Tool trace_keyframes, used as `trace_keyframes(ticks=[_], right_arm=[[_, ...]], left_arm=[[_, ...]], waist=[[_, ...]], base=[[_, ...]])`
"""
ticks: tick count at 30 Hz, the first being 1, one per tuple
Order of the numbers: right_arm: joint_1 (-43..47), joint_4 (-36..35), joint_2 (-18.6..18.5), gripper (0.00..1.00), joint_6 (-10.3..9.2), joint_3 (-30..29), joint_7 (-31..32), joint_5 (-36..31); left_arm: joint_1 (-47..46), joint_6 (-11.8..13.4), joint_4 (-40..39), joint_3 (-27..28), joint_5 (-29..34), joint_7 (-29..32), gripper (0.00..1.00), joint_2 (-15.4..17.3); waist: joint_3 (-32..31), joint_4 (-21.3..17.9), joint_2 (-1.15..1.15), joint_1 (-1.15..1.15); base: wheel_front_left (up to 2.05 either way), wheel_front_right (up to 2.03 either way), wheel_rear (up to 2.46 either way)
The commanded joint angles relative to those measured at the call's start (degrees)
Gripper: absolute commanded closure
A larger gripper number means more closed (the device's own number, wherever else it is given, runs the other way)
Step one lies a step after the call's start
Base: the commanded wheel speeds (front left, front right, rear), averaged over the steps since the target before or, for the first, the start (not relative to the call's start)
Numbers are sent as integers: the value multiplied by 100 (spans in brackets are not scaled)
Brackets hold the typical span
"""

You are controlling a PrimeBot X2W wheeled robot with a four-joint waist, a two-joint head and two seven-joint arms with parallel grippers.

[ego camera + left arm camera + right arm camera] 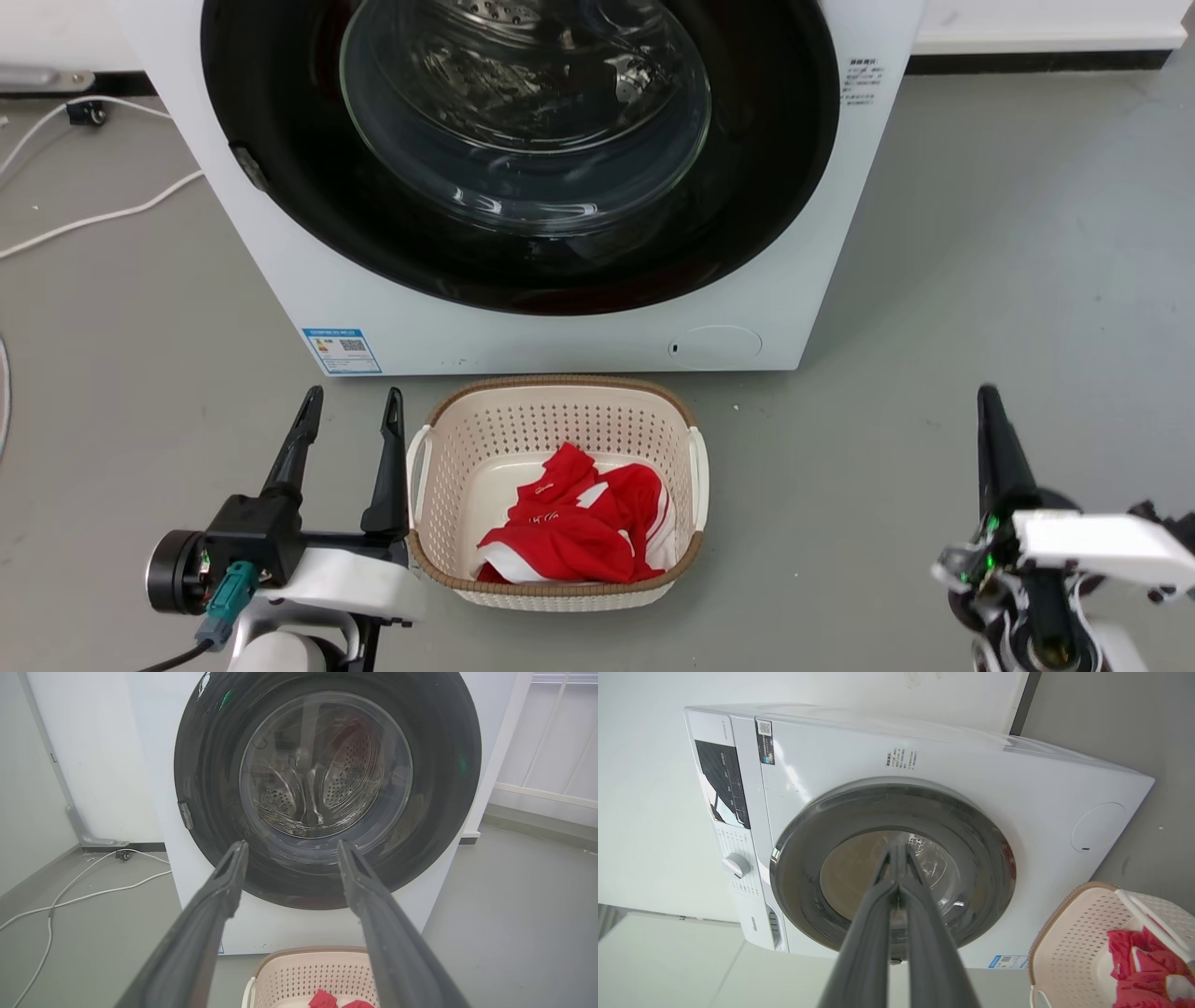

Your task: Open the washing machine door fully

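You're looking at a glossy black door point(523, 149) on a white machine point(560, 341), a cream basket point(560, 425) patterned with small holes and rimmed in brown, red-and-white cloth point(579, 532), and a grey floor point(1008, 280).

Washing machine door point(520, 131): large, round, glossy black, spanning nearly the full width of the white washing machine front point(560, 341). Condition: closed, ring seated flush against the front panel all round, no gap visible. At its centre sits a bulging clear glass window point(325, 765), bowl-shaped and carrying reflections. A small grey tab point(186, 815) sits on the rim on the robot's left, about mid-height. The door stands upright, facing the laundry basket side.
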Motion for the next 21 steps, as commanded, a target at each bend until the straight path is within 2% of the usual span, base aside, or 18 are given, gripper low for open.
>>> trace_keyframes(ticks=[1, 6, 7, 14, 21], right_arm=[[-169, 23, -5, 100, 0, -32, 75, 349], [-813, 314, -6, 100, 0, -341, 456, 1549], [-1292, 571, -131, 100, 0, -511, 731, 2004], [-2692, 1406, -743, 100, 0, -524, 1147, 2411], [-4258, 2422, -1440, 100, 0, -44, 1487, 2356]], left_arm=[[-61, -28, -22, 9, -36, -14, 0, -2], [-192, -41, -107, 26, -41, -14, 0, -8], [-306, -67, -176, 33, -28, -14, 0, -8], [-573, -113, -309, 25, -81, -14, 0, -14], [-822, -147, -466, -38, -131, -14, 0, -23]], waist=[[59, -2, 0, 0], [311, 23, 0, 0], [513, 40, 0, 0], [982, 131, 0, 0], [1384, 272, 0, 0]], base=[[0, 0, 0], [0, 0, 0], [0, 0, 0], [0, 0, 0], [0, 0, 0]])
